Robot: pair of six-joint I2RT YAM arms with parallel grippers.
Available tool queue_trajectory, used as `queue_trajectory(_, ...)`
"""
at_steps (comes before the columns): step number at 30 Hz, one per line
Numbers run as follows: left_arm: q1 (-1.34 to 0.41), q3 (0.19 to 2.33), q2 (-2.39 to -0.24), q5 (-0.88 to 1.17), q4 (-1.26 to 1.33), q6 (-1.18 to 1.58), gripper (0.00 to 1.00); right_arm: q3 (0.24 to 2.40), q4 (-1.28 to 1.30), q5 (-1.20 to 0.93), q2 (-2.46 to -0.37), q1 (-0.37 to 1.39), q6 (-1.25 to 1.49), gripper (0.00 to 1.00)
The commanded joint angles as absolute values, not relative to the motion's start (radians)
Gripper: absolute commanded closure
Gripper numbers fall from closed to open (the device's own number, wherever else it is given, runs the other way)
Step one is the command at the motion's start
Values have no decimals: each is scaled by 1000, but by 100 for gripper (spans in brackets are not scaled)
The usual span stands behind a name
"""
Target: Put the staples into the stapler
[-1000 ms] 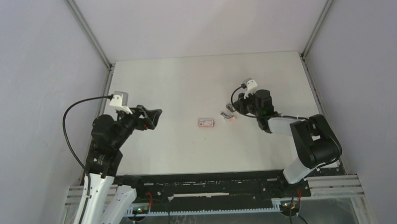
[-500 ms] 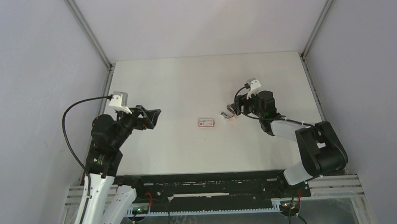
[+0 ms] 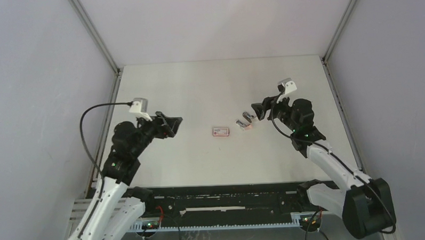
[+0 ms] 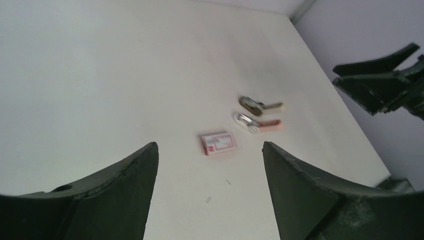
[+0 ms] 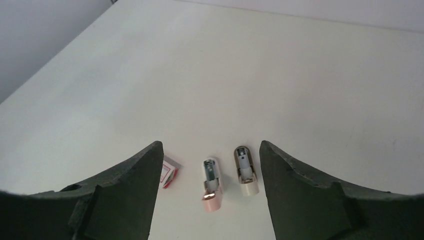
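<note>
a small flat white cardboard box with a red label (image 3: 220,131) lies flat on the pale white tabletop (image 3: 198,83), near the centre of the top view. no staple strips can be made out outside it. just to the right of the box lie two small stapler pieces, side by side and roughly parallel: a silvery metal piece with a pink plastic end (image 5: 212,186) and a darker metal piece with a cream plastic end (image 5: 245,171). whether the two touch cannot be told.

the left gripper (image 3: 172,124) hangs at centre left of the top view, well apart from the box, its black jaws spread wide with nothing between them. the right gripper (image 3: 257,111) hovers just right of the stapler pieces, jaws likewise wide apart and empty. in the right wrist view only a corner of the box shows, at lower left, behind that gripper's own jaw.
</note>
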State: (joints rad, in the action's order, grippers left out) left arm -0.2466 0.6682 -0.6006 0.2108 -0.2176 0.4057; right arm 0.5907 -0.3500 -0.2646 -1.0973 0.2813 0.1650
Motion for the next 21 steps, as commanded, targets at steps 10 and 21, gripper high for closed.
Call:
queue_trajectory(10, -459, 874, -1378, 256, 211, 514, 18, 551, -35, -326, -693, 288, 220, 28)
queue_trajectory(21, -509, 1140, -1823, 383, 121, 472, 20, 503, -26, -328, -608, 178, 318, 18)
